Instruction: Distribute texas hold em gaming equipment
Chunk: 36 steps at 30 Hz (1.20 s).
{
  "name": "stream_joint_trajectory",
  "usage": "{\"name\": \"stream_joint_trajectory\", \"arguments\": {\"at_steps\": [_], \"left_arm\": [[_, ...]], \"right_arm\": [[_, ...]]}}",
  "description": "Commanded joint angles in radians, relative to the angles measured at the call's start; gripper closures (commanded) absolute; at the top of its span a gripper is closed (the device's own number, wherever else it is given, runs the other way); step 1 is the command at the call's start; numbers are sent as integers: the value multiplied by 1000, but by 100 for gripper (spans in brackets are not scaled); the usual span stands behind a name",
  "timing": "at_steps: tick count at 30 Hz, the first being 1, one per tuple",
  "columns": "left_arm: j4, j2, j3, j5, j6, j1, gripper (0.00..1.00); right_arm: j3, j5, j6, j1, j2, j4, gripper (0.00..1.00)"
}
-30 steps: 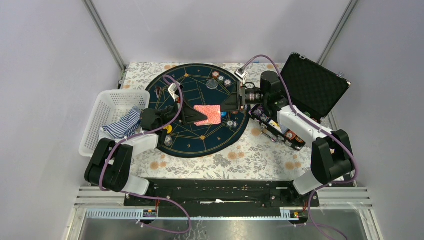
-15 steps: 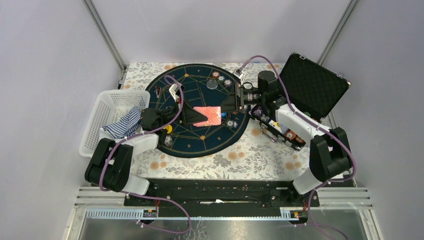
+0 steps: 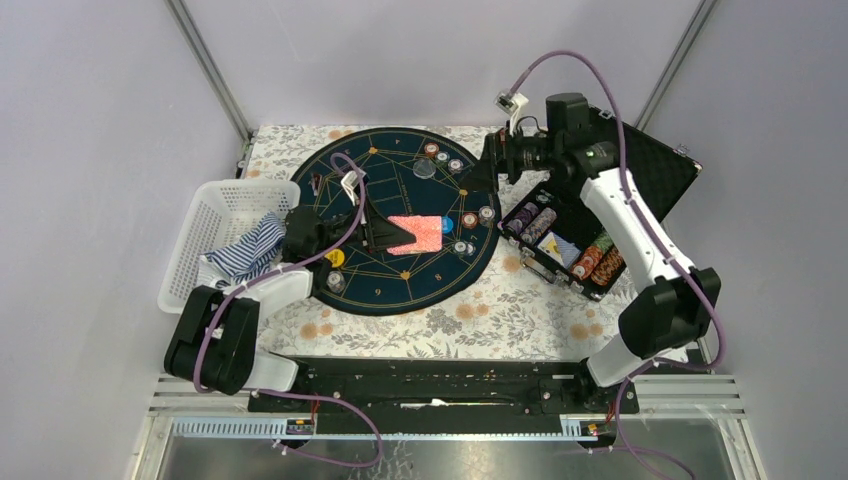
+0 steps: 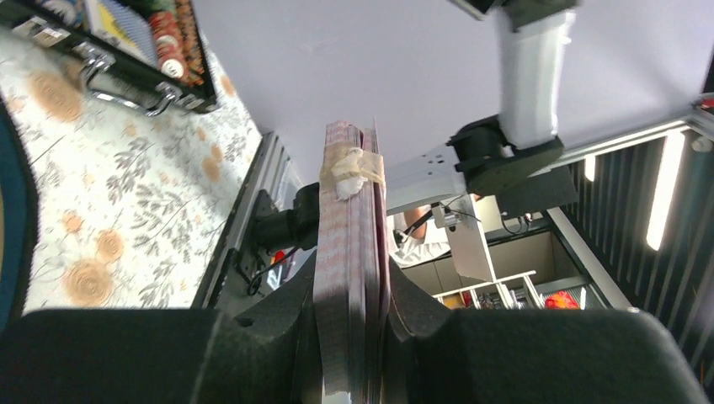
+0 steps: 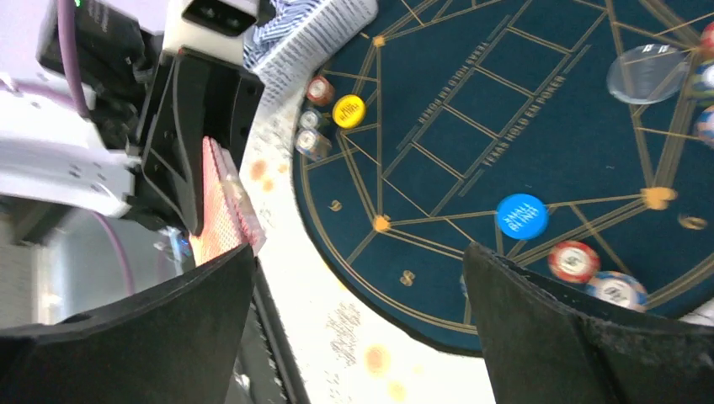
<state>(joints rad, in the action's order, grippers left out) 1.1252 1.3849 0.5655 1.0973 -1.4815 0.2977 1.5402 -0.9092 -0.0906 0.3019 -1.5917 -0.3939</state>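
In the left tool's own view, the deck of cards stands edge-on between its fingers, so no card face can be read, and the deck's lower end is cut by the bottom edge. Up and left of this tool the case is cut by the frame. Far right of the right tool, some poker chips are cut off and blurred.

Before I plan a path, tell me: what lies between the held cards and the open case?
In the top view, a blue button and a few chips lie on the mat between the cards and the case.
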Motion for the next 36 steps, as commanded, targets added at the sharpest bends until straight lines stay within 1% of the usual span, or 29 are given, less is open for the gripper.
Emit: {"name": "stream_joint_trajectory", "arguments": {"at_steps": [1,3,4,7,10,14,20,26,32,34,36], "left_arm": [[-295,-49,58,8,213,14,100],[-390,-50,79,9,265,34,100],[-442,-50,95,8,293,43,100],[-556,-47,130,11,352,68,100],[-572,-40,142,22,357,81,100],[-573,-40,146,28,360,97,100],[-569,-45,145,29,354,103,100],[-479,-43,123,37,293,103,100],[-441,-40,116,41,265,103,100],[-428,-37,114,41,258,102,100],[-413,-34,111,43,245,103,100]], "right_arm": [[139,152,483,49,41,-424,0],[172,224,588,120,40,-509,0],[172,271,625,167,44,-525,0],[124,399,672,294,72,-501,0],[105,468,691,396,67,-492,0],[80,543,715,492,50,-473,0],[59,627,741,566,26,-447,0],[13,724,738,614,13,-384,0],[3,736,723,638,5,-362,0],[8,742,712,639,2,-348,3],[19,750,707,644,-8,-346,9]]}}
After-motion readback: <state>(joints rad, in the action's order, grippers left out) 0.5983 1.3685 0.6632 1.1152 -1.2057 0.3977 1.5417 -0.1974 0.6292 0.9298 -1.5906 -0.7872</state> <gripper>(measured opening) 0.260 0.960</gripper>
